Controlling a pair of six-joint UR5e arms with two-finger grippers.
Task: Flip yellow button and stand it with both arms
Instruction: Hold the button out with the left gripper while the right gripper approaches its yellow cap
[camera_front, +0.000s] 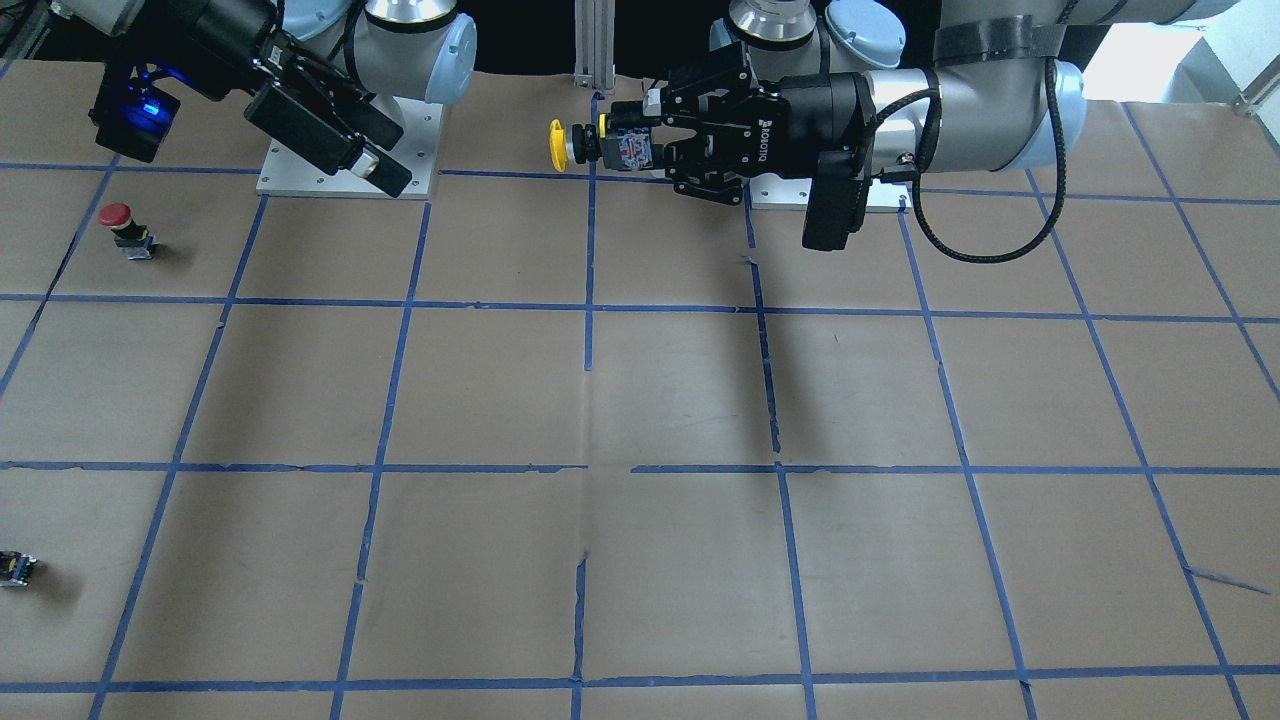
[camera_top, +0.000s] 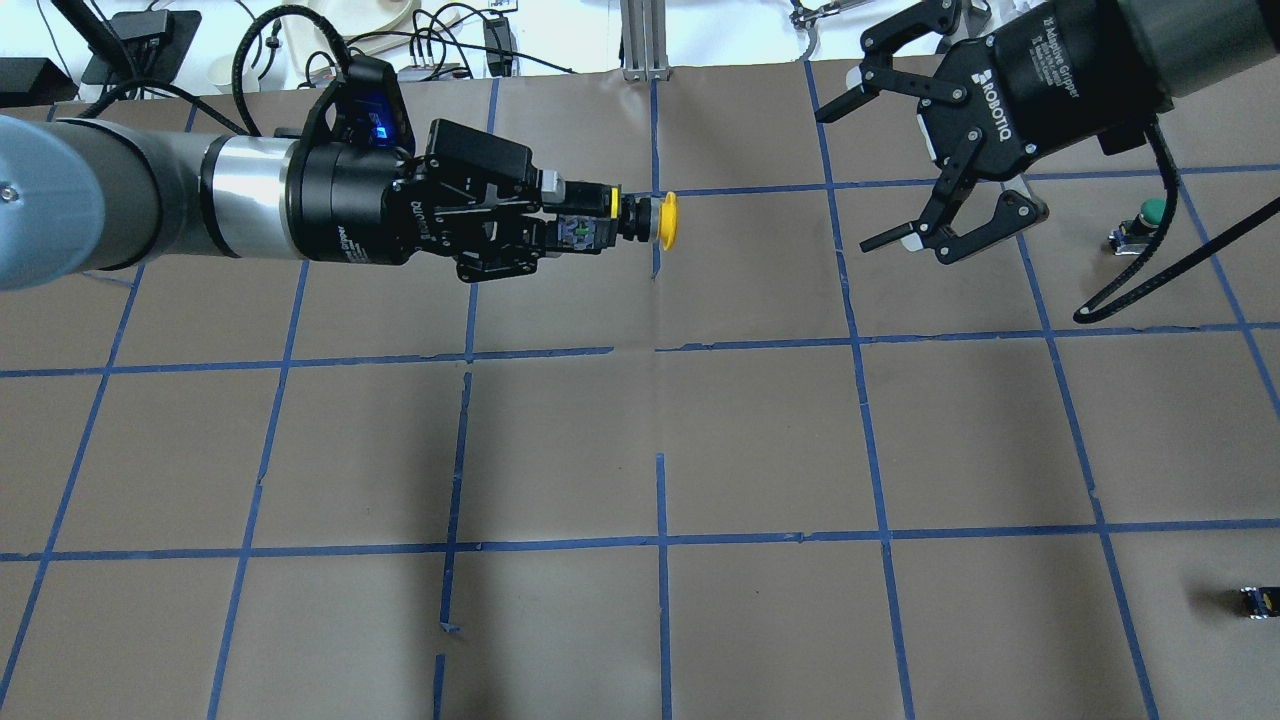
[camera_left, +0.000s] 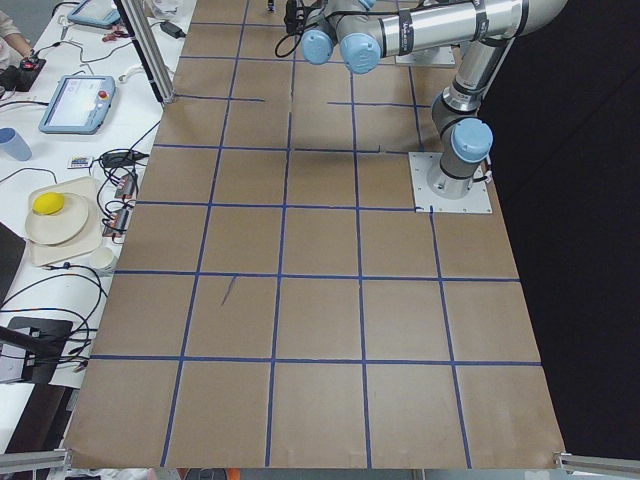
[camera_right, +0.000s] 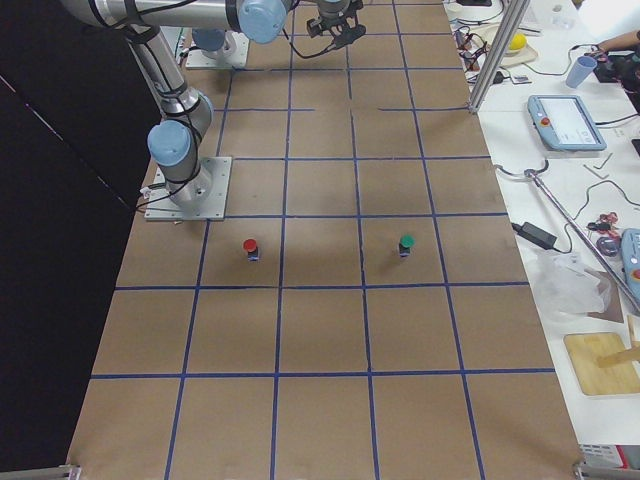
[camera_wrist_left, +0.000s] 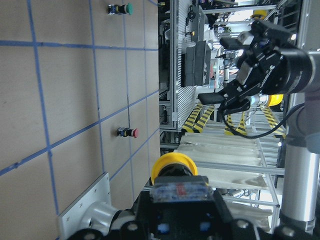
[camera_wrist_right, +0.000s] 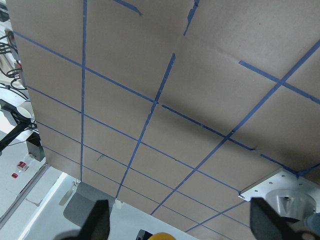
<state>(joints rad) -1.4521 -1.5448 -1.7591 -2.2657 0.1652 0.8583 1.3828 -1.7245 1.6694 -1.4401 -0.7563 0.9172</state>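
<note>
My left gripper (camera_top: 575, 228) is shut on the black-and-grey body of the yellow button (camera_top: 665, 219) and holds it level above the table. The yellow cap points toward my right gripper (camera_top: 852, 178), which is open and empty a short way off. In the front view the left gripper (camera_front: 632, 142) holds the button (camera_front: 558, 144) near the robot's base, and the right gripper (camera_front: 385, 168) hangs at the upper left. The left wrist view shows the cap (camera_wrist_left: 174, 167) just past my fingers, with the open right gripper (camera_wrist_left: 231, 97) beyond. The cap's edge (camera_wrist_right: 159, 235) shows between the right fingers (camera_wrist_right: 98, 223).
A red-capped button (camera_front: 120, 226) stands on the table, also seen in the right side view (camera_right: 250, 247). A green-capped button (camera_top: 1148, 215) stands near the right arm's cable. The red-capped button's dark body shows at the top view's right edge. Blue tape lines grid the brown table (camera_top: 660, 440).
</note>
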